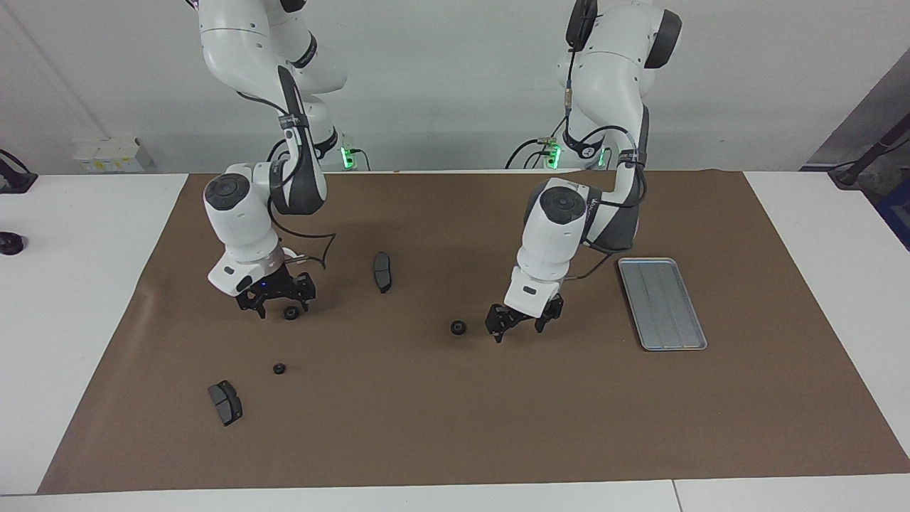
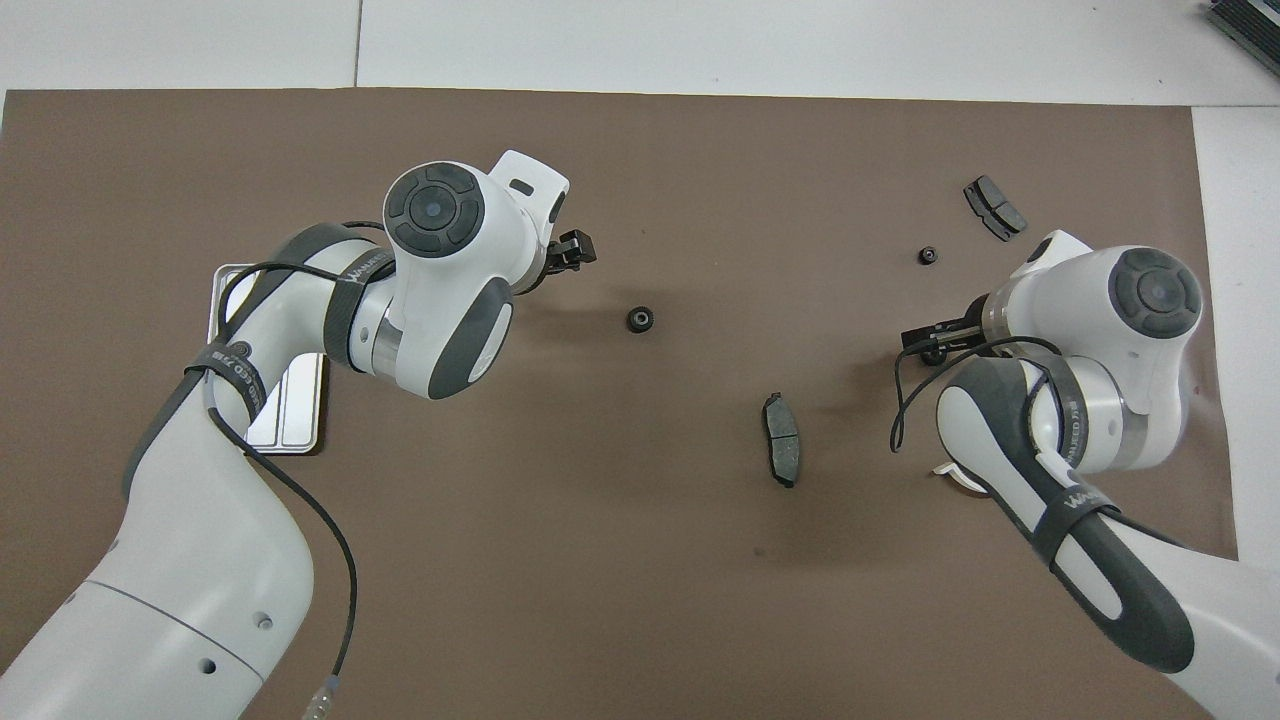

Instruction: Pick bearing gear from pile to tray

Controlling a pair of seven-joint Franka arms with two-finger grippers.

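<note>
With the open right end effector (image 1: 279, 304) low over a bearing gear (image 1: 290, 313) and the open left end effector (image 1: 517, 323) just beside another gear (image 1: 458, 328) mid-counter, each should straddle its gear squarely before closing, then carry it to the tray (image 1: 662, 304).

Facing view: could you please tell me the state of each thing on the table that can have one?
Left gripper: jaws open, empty, low beside the middle gear.
Right gripper: jaws open, down at the second gear, which is not lifted.
Third gear: loose on the mat.
Tray: empty, flat on the mat.
Brake pads: both lying loose, untouched.
</note>
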